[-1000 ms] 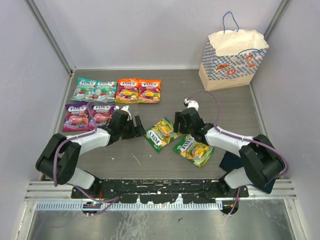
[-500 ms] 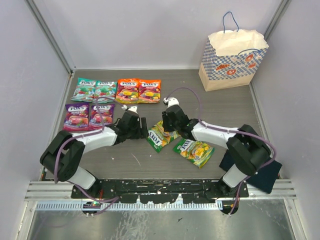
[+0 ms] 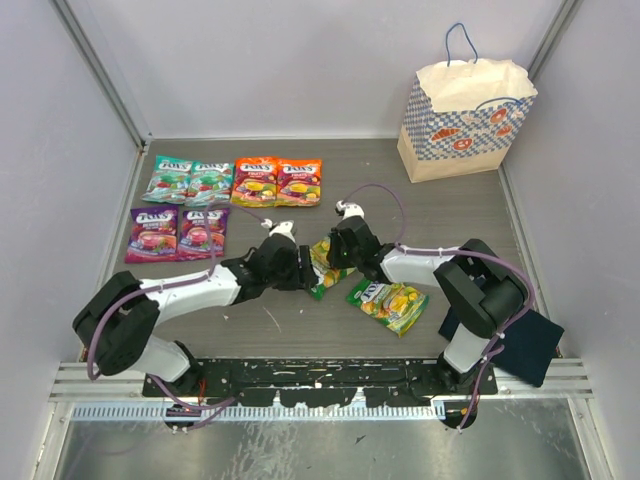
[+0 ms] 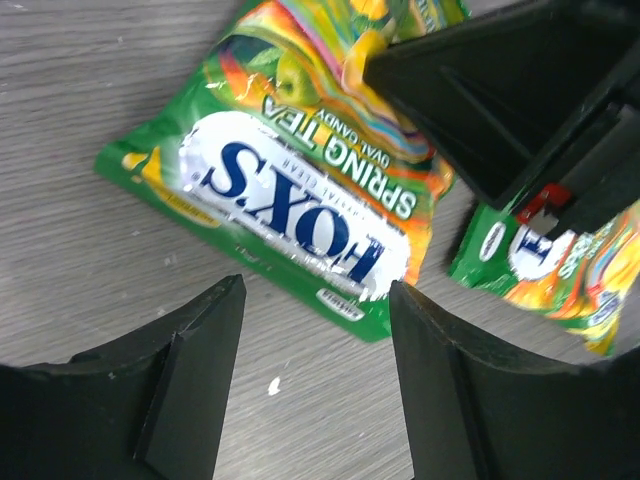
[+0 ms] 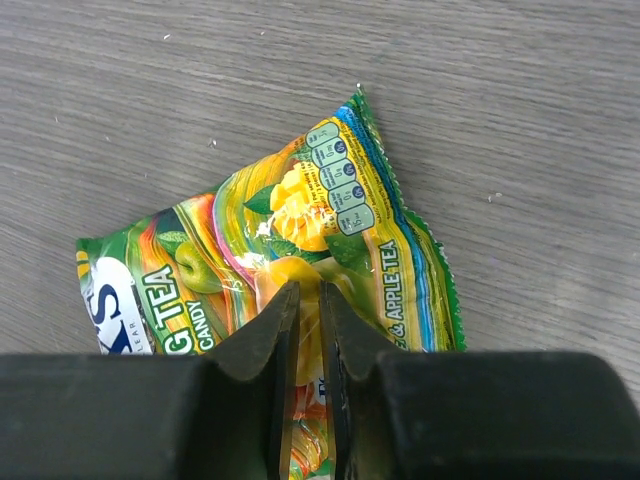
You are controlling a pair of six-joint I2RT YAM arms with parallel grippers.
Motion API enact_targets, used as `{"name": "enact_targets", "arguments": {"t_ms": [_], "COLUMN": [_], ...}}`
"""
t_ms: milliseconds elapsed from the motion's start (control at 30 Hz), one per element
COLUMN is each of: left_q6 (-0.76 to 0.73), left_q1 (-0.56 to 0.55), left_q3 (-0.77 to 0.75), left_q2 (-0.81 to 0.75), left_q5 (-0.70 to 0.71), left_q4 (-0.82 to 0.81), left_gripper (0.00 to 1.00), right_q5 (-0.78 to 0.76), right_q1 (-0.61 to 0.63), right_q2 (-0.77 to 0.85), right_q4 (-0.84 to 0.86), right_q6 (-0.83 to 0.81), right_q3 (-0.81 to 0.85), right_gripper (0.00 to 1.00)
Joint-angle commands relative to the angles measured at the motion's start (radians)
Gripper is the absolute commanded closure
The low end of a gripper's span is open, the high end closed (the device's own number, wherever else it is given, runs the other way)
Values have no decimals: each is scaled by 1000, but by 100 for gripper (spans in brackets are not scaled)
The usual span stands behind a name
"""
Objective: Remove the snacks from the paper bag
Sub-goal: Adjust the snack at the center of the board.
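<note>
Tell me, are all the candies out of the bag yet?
Done: six packets lie in neat rows. In hand: the right end effector pinches a green packet, with the left end effector open beside it. Left: the other green packet lies loose, and I can't see inside the paper bag.

A dark grey wood-grain tabletop (image 3: pixel 450 215) is enclosed by plain pale grey walls (image 3: pixel 300 60) with aluminium corner struts (image 3: pixel 100 75). A dark navy folded cloth (image 3: pixel 525 345) lies at its near right corner, overlapping the ribbed aluminium rail (image 3: pixel 100 378) along the near edge.
</note>
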State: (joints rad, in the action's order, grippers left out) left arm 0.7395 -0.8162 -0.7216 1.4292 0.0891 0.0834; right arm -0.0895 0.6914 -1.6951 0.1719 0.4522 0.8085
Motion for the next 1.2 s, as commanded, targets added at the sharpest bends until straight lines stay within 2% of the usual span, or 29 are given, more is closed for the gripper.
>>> {"name": "enact_targets", "arguments": {"t_ms": [0,267,400,467,667,900,1033,1167], "left_q6": [124,174,209,216,172,129,141,122], "left_q1": [2,4,4,4,3,-26,-53,-49], "left_q3": [-2,18,70,77,28,28,25,46], "left_q2": [75,141,181,184,151,-14,13,-38], "left_q5": [-37,-13,-73,-103,-96,-48,-27,59], "left_q4": [-183,-405,-618,-669,-488,-354,-278,-195], "left_gripper": [39,41,44,44,46,39,27,17], "right_q5": [-29,-72,-73,-81,-81,-68,-32,14], "right_q1": [-7,-7,-8,-8,-11,-17,-35,-77], "right_q2": [-7,51,67,66,79,68,39,19], "right_q4": [-58,-67,-58,-57,-53,-43,-18,3], "right_q6": [114,164,178,181,184,224,255,275], "right_q3": [-59,-110,-140,-147,-143,-118,-105,-114], "right_gripper": [80,80,80,80,80,80,80,81]}}
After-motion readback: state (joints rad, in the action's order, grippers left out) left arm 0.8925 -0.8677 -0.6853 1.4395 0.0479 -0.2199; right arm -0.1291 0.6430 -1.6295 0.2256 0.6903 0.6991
